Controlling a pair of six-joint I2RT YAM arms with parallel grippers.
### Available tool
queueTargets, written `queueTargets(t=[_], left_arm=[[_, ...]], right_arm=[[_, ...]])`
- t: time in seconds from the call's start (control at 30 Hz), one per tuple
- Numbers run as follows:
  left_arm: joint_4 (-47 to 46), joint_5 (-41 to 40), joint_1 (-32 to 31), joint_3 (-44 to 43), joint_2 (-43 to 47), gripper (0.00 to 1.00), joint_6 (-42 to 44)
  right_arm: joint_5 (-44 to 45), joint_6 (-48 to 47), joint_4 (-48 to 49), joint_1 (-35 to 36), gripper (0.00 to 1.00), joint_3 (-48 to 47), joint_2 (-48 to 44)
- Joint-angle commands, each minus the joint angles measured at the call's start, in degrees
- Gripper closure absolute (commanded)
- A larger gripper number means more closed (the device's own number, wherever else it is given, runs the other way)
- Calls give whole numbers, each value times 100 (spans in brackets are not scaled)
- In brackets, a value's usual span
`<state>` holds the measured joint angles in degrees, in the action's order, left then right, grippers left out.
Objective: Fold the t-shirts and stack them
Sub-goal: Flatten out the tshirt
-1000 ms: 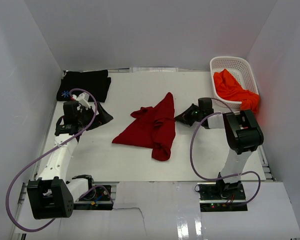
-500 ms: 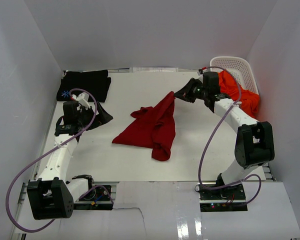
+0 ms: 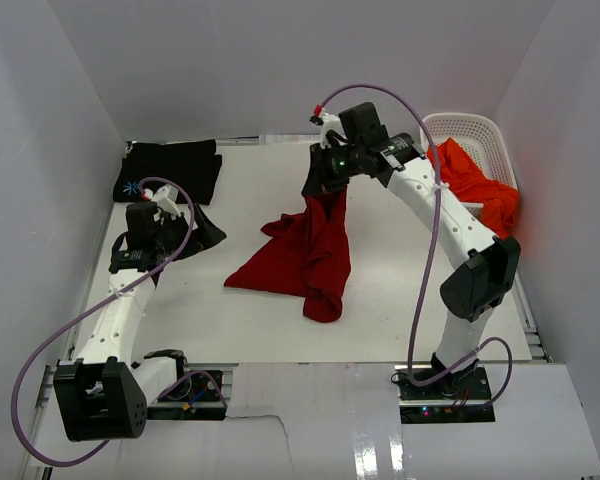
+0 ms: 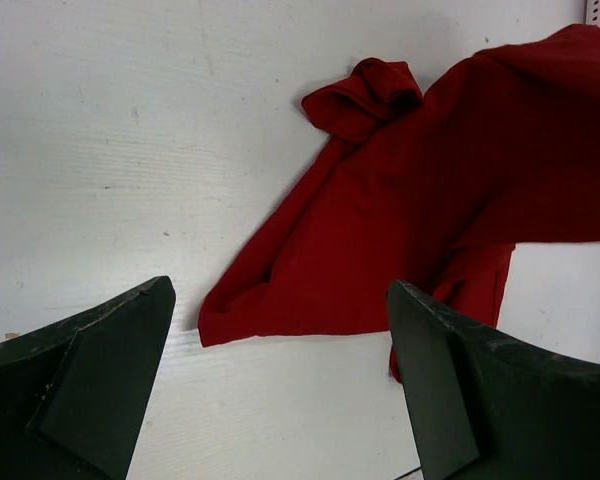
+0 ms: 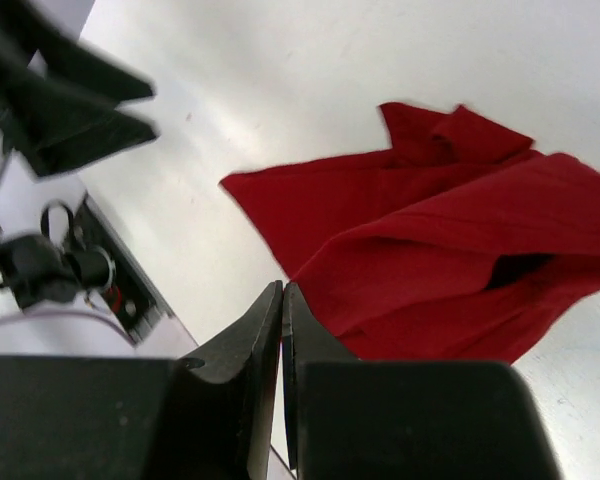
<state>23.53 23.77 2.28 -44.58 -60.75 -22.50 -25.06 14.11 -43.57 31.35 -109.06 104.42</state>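
Note:
The dark red t-shirt [image 3: 305, 255] lies crumpled mid-table; it also shows in the left wrist view [image 4: 410, 210] and the right wrist view [image 5: 460, 260]. My right gripper [image 3: 312, 186] holds up its far corner, shut [image 5: 281, 285], and cloth hangs from between the fingers. Left of the shirt, my left gripper [image 3: 205, 232] stands wide open [image 4: 280, 290] above bare table, facing the shirt's near hem. A black t-shirt [image 3: 170, 170] with a small blue print lies folded at the back left. An orange-red t-shirt [image 3: 470, 180] hangs out of the basket.
The white slotted basket [image 3: 460, 125] stands in the back right corner. White walls close in the table on the left, back and right. Purple cables loop off both arms.
The right arm has swung from the shirt's right side toward the back and left, lifting the shirt's far corner, shut throughout. The left arm and the other shirts have not moved.

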Motion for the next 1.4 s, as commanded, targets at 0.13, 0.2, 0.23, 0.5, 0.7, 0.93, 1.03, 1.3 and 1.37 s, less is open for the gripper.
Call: queueTargets(t=[0.13,0.2,0.23,0.5,0.7,0.93,1.03,1.3,1.37], left_arm=[[-50,5,-35,-121,151,2,53],[-59,14,-35,-113,160,2,53],[-59,5,-44,-113,160,2,53],[-68,49,-70,-113,134,2,44],[-59,5,-114,-95,204,2,44],[-50,286,-410,-113,169,2,35],[-68,260,-693,-139,204,2,18],[38,49,-826,-324,-104,2,264],[29,40,-835,-262,-77,2,246]], right_arm=[[1255,-1270,-953,802,92,365,-1422],[1512,-1218,-50,802,92,1436,-2502],[1643,-1209,293,793,92,1796,-2888],[3689,-770,220,293,92,1969,-4124],[4194,-725,-406,117,92,1721,-3789],[3500,125,-1039,38,39,1913,-3077],[2818,504,-759,-199,2,2773,-3243],[301,1812,1234,-1939,2,6830,-4368],[300,2007,1491,-1975,5,7335,-4737]])
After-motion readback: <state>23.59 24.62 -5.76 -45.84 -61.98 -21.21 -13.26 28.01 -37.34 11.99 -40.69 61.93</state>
